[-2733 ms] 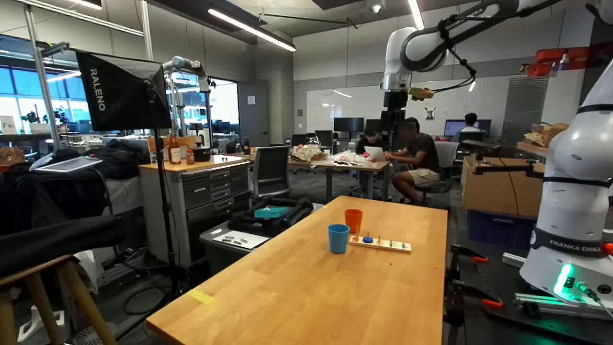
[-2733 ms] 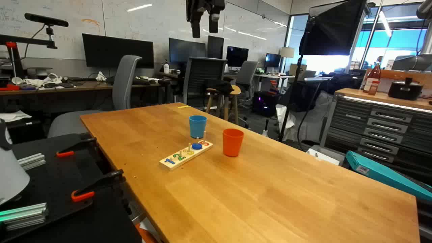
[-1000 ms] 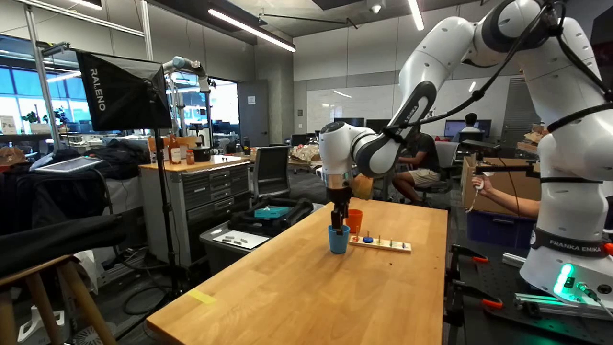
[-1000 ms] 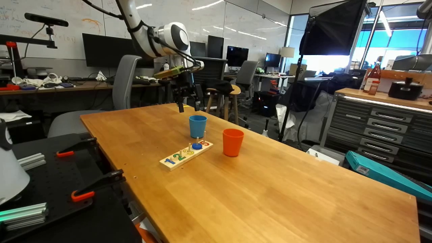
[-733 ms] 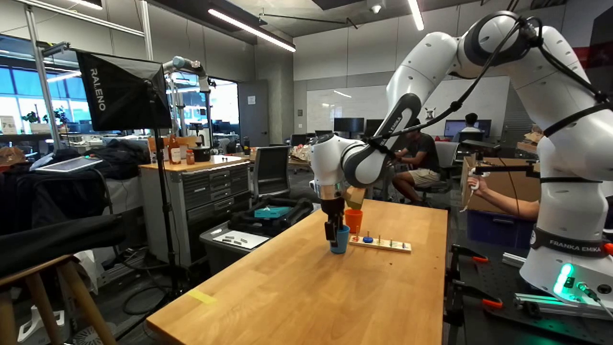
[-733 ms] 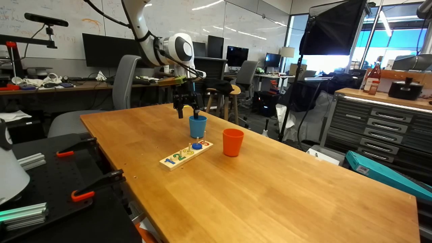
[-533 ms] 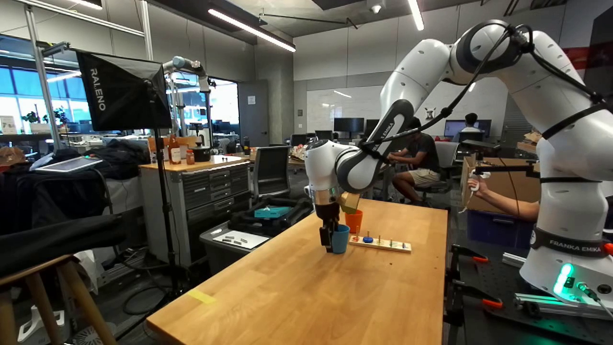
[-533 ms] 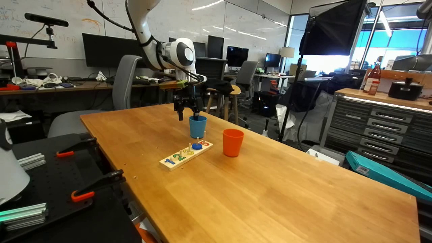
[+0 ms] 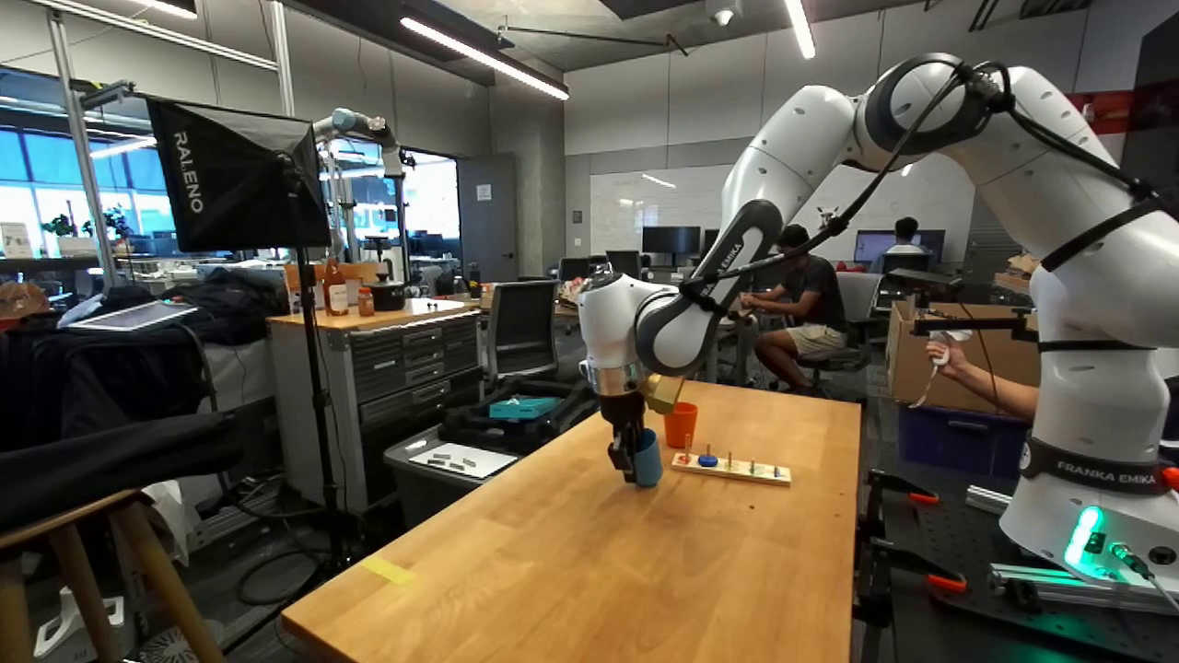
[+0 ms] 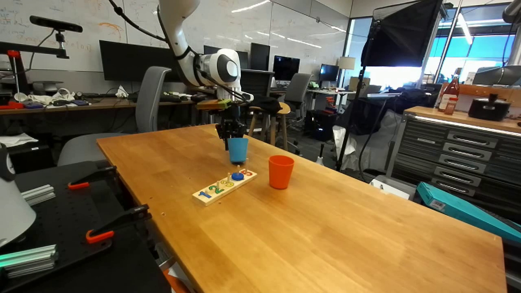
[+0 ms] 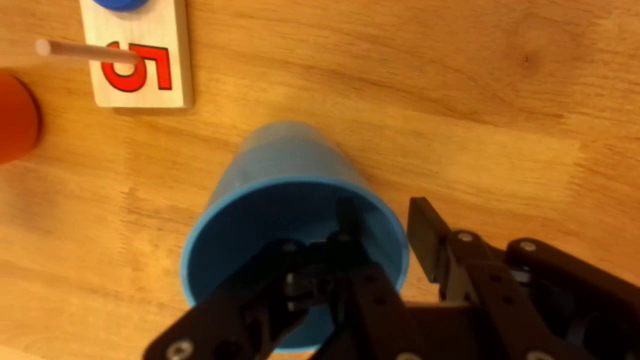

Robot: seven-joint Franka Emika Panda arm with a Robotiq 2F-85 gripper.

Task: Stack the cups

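The blue cup (image 10: pixel 237 150) stands on the table, leaning slightly toward my gripper (image 11: pixel 382 202). One of my fingers (image 11: pixel 347 220) reaches down inside it. The opposite finger (image 11: pixel 425 235) is outside, close against the rim or touching it. Between them is the cup's wall, with a gap still showing on the inner side, so the jaws are partly open and not clamped. The orange-red cup (image 10: pixel 281 172) stands upright and apart, seen in both exterior views and cut off at the left edge of the wrist view.
A flat wooden peg strip (image 10: pixel 224 187) with numbers and a blue disc (image 10: pixel 237 176) lies beside both cups. Its thin pegs stick up near the blue cup. The wooden table's (image 9: pixel 589 571) edges drop off on all sides. A person's hand (image 9: pixel 949 354) shows beside the arm's base.
The arm came down from high above to the blue cup, one finger entering it. Over the last half second the fingers have drawn closer and the cup has shifted and tipped slightly.
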